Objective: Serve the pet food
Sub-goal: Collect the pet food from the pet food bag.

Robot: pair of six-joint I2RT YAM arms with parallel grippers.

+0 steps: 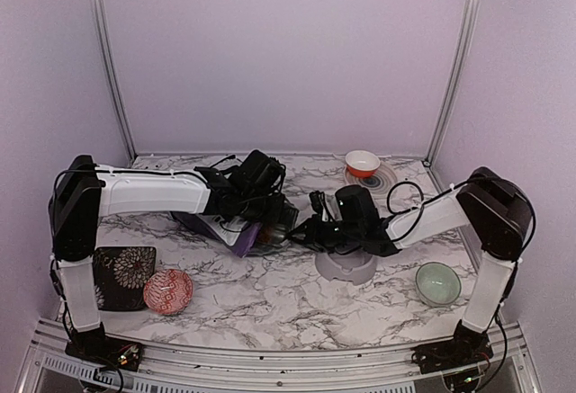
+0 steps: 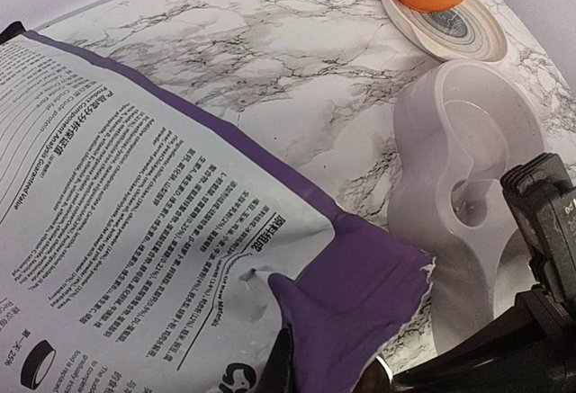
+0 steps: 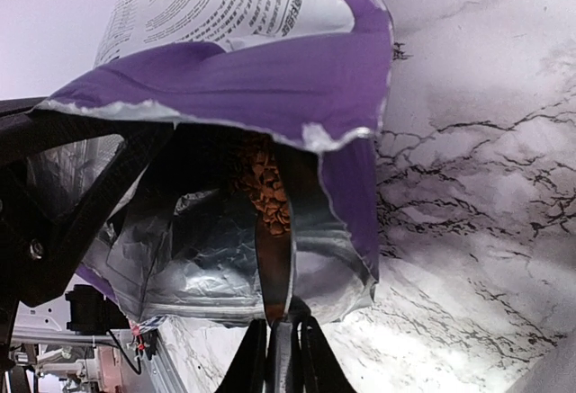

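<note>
Marble-veined tabletop [image 1: 279, 299] fills the lower half of the overhead view. At its centre lies the purple bag [image 1: 236, 229], its mouth turned toward the right of the frame. The left gripper [image 1: 259, 204] is at the bag's upper side, but I cannot tell whether its fingers are clamped. The grey feeder [image 1: 346, 267] stands just lower right of the mouth, and an orange bowl [image 1: 362, 161] sits further up. The right gripper [image 3: 279, 326], bottom centre of its own view, has its fingers pressed together on the handle of a metal spoon that reaches into the bag. The pet food [image 3: 263, 182] shows as a brown heap inside the open mouth, near that view's centre.
</note>
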